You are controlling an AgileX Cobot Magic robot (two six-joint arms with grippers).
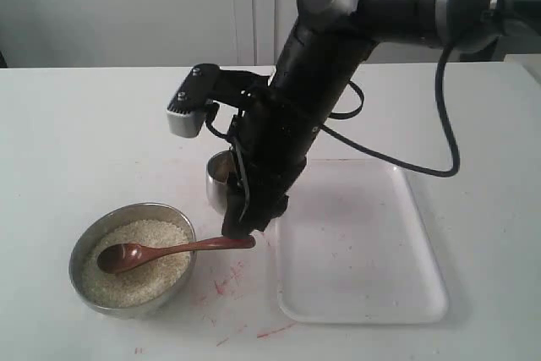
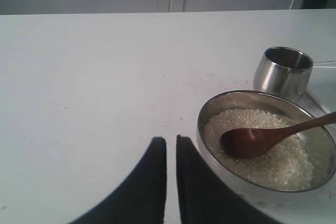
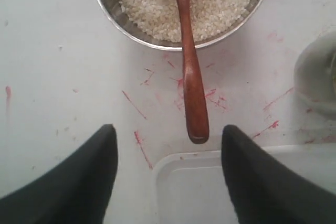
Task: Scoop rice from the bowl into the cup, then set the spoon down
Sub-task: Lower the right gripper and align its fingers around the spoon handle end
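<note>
While the right end effector [image 3: 168, 128] stands released, its black fingers [image 3: 79, 182] spread wide either side of the handle tip without touching it, the spoon [image 1: 169, 250] lies free. Its smooth reddish-brown oval head rests on the rice [image 1: 135, 285], fine white grains in the round, dull steel bowl [image 1: 127, 311]. The slim handle crosses the rim, long axis pointing toward the white plastic tray [image 1: 363, 251]. The shiny, rounded cup [image 1: 216, 188] stands upright near the bowl on the worktop [image 1: 84, 124]. The left end effector [image 2: 171, 139] is slightly open, holding nothing.

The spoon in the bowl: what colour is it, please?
Dark reddish-brown spoon; right wrist view shows it best.
</note>
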